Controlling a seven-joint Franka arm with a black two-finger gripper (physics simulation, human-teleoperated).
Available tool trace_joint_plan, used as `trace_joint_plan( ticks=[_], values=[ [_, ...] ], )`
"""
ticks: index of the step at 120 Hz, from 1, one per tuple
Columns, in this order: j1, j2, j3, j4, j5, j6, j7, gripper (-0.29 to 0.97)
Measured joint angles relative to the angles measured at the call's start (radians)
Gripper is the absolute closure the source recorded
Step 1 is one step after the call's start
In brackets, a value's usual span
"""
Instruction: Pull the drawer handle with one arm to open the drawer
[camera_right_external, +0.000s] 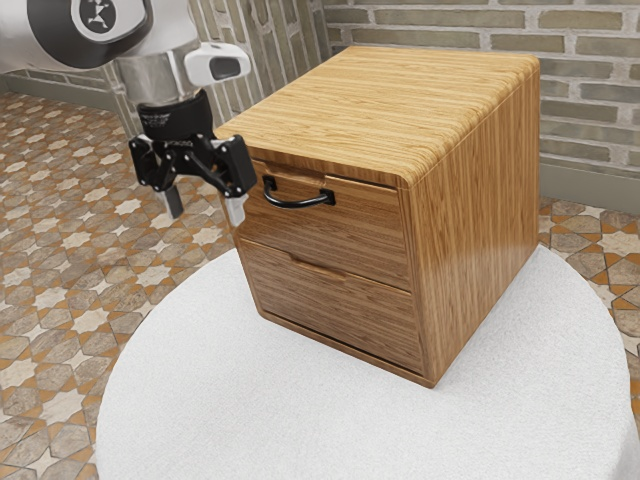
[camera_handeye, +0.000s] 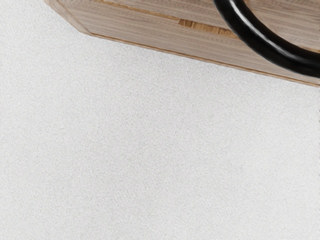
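White table (camera_right_external: 250, 400) carries the wooden cabinet (camera_right_external: 470, 200). On the cabinet's upper drawer (camera_right_external: 350, 235), the black handle (camera_right_external: 298, 204) looks rigid and slick, best pinched mid-bar. Just off the cabinet's front, the gripper (camera_right_external: 205, 208) hangs spread, empty.

The cabinet (camera_right_external: 400, 110) sits on the round table (camera_right_external: 250, 400), wall (camera_right_external: 580, 60) behind it. Upper drawer (camera_right_external: 350, 235) over lower drawer (camera_right_external: 340, 300), handle (camera_right_external: 298, 200) on the upper one's front. The gripper (camera_right_external: 205, 205) hangs just beside that handle, toward the exterior view's left, above the table's edge.
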Motion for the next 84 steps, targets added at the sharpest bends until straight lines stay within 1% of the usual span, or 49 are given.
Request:
trace_joint_plan(
  ticks=[22, 28, 33, 39, 45, 50, 54, 69, 84],
  values=[
    [0.000, -0.007, 0.001, 0.007, 0.000, 0.020, -0.019, 0.00],
    [0.005, -0.058, -0.008, 0.054, 0.002, 0.017, -0.032, 0.00],
    [0.034, -0.113, -0.040, 0.079, 0.004, 0.016, -0.067, 0.00],
    [0.056, -0.154, -0.078, 0.091, 0.007, 0.016, -0.147, 0.00],
    [0.022, -0.168, -0.095, 0.096, 0.009, 0.022, -0.248, 0.00],
    [-0.014, -0.173, -0.096, 0.097, 0.010, 0.030, -0.332, 0.00],
    [-0.025, -0.172, -0.095, 0.097, 0.014, 0.041, -0.394, 0.00],
    [-0.007, -0.170, -0.100, 0.092, 0.029, 0.072, -0.599, 0.00],
    [-0.012, -0.156, -0.102, 0.087, 0.031, 0.099, -0.760, 0.00]
  ],
)
